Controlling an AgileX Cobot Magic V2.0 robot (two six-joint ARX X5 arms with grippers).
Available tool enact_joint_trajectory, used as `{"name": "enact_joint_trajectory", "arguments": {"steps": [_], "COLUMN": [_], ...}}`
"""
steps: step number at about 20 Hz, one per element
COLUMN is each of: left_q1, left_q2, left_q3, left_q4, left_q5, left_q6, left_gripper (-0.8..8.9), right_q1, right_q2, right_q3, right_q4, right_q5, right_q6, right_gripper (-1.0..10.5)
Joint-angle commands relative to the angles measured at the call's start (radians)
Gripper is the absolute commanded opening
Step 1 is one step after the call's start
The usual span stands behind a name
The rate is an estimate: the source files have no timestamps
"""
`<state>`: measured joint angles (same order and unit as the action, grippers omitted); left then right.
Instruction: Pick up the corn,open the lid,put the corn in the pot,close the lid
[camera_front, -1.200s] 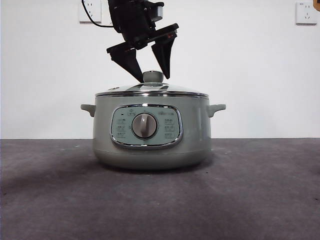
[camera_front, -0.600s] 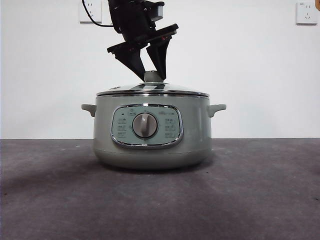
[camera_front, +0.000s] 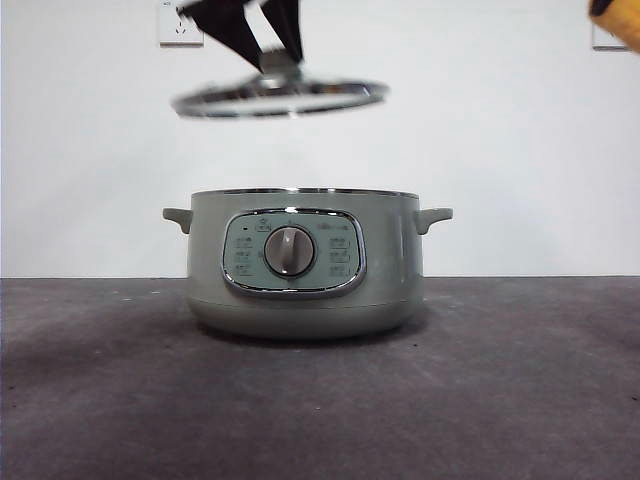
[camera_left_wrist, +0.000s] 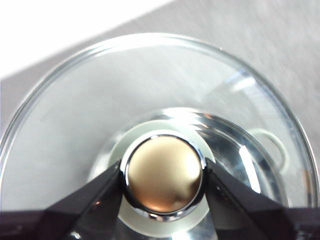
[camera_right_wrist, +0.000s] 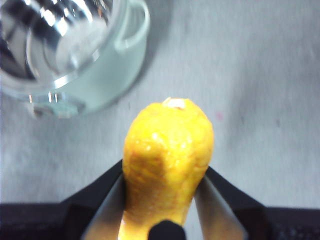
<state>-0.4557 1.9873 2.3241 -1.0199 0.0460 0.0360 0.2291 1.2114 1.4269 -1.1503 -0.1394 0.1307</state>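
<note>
The sage-green pot (camera_front: 305, 270) stands open in the middle of the table. My left gripper (camera_front: 262, 40) is shut on the knob (camera_left_wrist: 163, 172) of the glass lid (camera_front: 280, 98) and holds it, slightly tilted, well above the pot and a little to its left. In the left wrist view the lid (camera_left_wrist: 100, 115) fills the picture. My right gripper (camera_right_wrist: 162, 200) is shut on the yellow-orange corn (camera_right_wrist: 167, 155), held above the table beside the pot (camera_right_wrist: 95, 70). The corn shows only as an orange tip at the front view's top right corner (camera_front: 620, 18).
A white wall stands behind the grey table (camera_front: 520, 380). Wall sockets are at the upper left (camera_front: 180, 30) and the upper right (camera_front: 605, 40). The pot's side handles (camera_front: 435, 216) stick out to each side.
The left gripper closed on the lid's knob and lifted the lid up off the pot, slightly leftward. The pot now stands open. The corn's tip appeared at the top right corner.
</note>
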Motion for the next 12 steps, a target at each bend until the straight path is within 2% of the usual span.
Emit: {"name": "enact_joint_trajectory", "arguments": {"steps": [1,5,12], "left_q1": [0.034,0.116,0.292], "left_q2": [-0.045,-0.103,-0.195], "left_q3": [0.01,0.01,0.01], "left_q4": [0.015,-0.013,-0.09], "left_q5": [-0.023,-0.024,-0.024], "left_q6": [0.03,0.047,0.093], "left_gripper": [-0.13,-0.13,-0.13], "right_q1": [0.021,0.112,0.257], "right_q2": [0.038,0.179,0.619], "right_q3": [0.003,0.101,0.562], "right_q4": [0.073,0.16,0.126], "right_q5": [-0.021,-0.028,-0.028], "right_q6": [0.013,0.035,0.042], "right_gripper": [-0.1,-0.1,-0.1]}}
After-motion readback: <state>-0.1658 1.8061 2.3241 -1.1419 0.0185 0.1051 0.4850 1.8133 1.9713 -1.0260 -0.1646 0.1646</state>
